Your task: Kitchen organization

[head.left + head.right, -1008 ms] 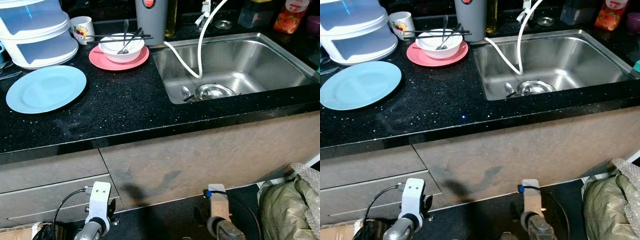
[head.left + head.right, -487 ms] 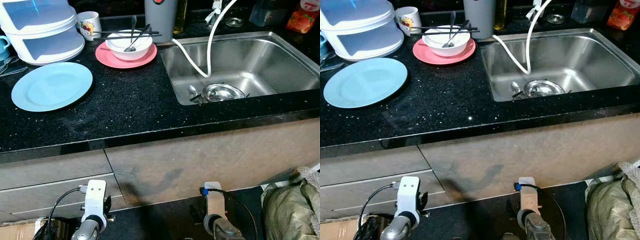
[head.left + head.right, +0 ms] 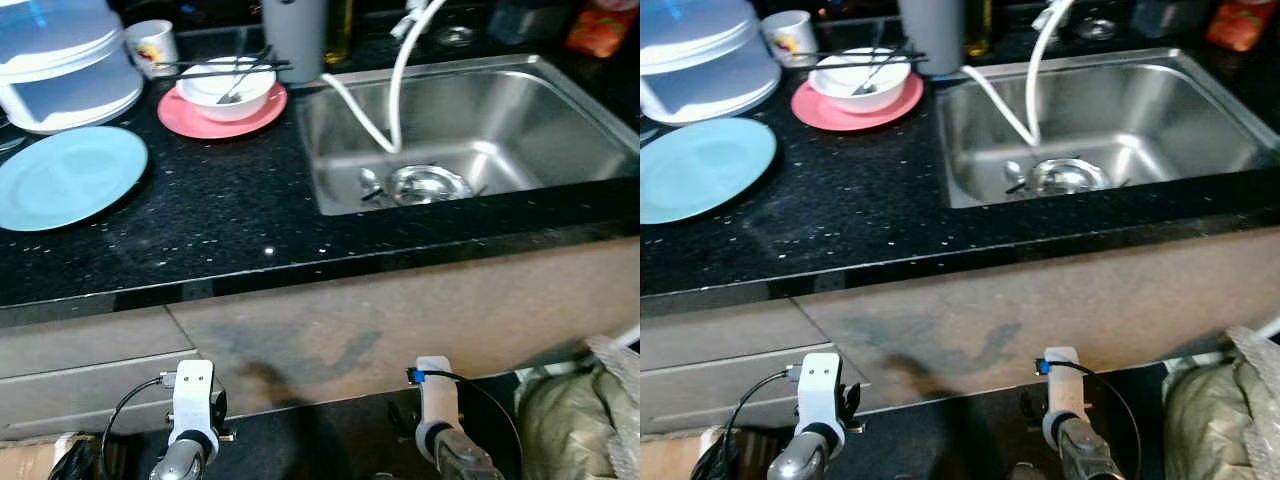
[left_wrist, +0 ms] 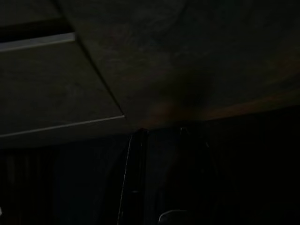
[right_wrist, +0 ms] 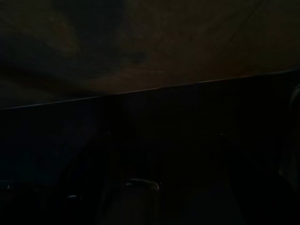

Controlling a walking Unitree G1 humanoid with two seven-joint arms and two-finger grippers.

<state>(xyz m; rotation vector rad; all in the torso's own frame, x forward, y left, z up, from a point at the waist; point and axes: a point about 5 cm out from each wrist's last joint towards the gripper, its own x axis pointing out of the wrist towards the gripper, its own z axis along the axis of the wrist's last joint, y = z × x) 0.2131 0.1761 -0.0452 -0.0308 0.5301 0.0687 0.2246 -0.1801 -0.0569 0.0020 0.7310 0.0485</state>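
Nothing on the tabletop [image 3: 230, 220] has moved since half a second ago; the head camera has turned a little, so the whole scene sits more to the left. On the black tabletop the white bowl [image 3: 224, 88] with a spoon rests on the pink plate [image 3: 222, 112], chopsticks [image 3: 225, 68] lie across its rim, the blue plate [image 3: 68, 178] lies near its left, and the steel sink [image 3: 560, 105] to the right holds a white hose [image 3: 392, 95]. Both arms are moving low before the cabinet front [image 3: 400, 320], the left pincer [image 4: 159, 187] and the right pincer [image 5: 164, 187] lie in dark shade, and I cannot tell whether their fingers are wide or narrow.
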